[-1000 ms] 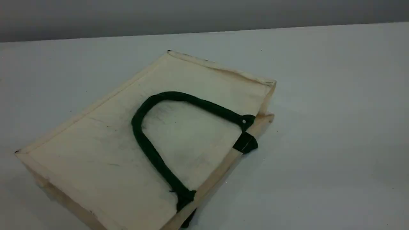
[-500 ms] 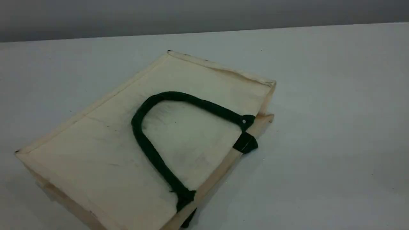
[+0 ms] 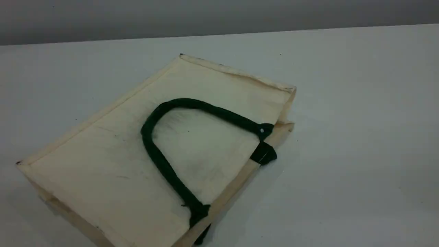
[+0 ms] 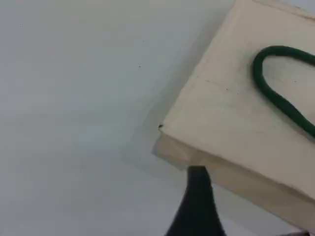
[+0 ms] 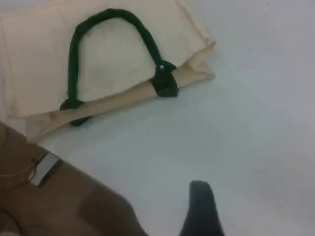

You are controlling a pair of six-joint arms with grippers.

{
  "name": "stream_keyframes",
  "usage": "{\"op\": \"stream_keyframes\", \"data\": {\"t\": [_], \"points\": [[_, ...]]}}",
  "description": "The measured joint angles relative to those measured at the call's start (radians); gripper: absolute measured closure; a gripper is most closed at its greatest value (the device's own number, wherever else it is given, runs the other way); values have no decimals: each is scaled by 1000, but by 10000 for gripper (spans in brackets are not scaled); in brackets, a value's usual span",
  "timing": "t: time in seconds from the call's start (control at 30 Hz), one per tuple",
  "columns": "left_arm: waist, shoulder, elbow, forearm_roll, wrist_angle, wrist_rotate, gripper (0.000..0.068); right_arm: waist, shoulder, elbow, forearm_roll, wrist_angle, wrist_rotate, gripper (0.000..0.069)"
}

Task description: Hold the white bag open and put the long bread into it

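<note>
The white bag (image 3: 113,164) lies flat on the table, its dark green rope handle (image 3: 161,161) folded back over the upper side. Its mouth edge with a green tab (image 3: 263,153) faces right and is closed flat. The long bread is out of view. In the left wrist view, my left gripper (image 4: 199,196) hovers over the bag's (image 4: 231,123) bottom corner, one dark fingertip showing and nothing in it. The right wrist view has the right gripper (image 5: 202,206) above bare table, well short of the bag's (image 5: 113,59) mouth edge, with nothing held. Neither arm appears in the scene view.
The pale table (image 3: 360,137) stretches right of the bag to a far edge against a grey wall (image 3: 219,17). In the right wrist view, a brown surface (image 5: 59,206) with a small white label (image 5: 44,167) fills the lower left corner.
</note>
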Motion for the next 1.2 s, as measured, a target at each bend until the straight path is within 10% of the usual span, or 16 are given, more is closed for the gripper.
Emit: {"op": "stream_keyframes", "data": {"t": [0.57,1.2], "points": [[107,-16,0,-2,0,4,168,-459,-113,0,5,0,0,223],[89,-96,0,1,1,4,168,-465,-197,0,5,1,0,233]]}}
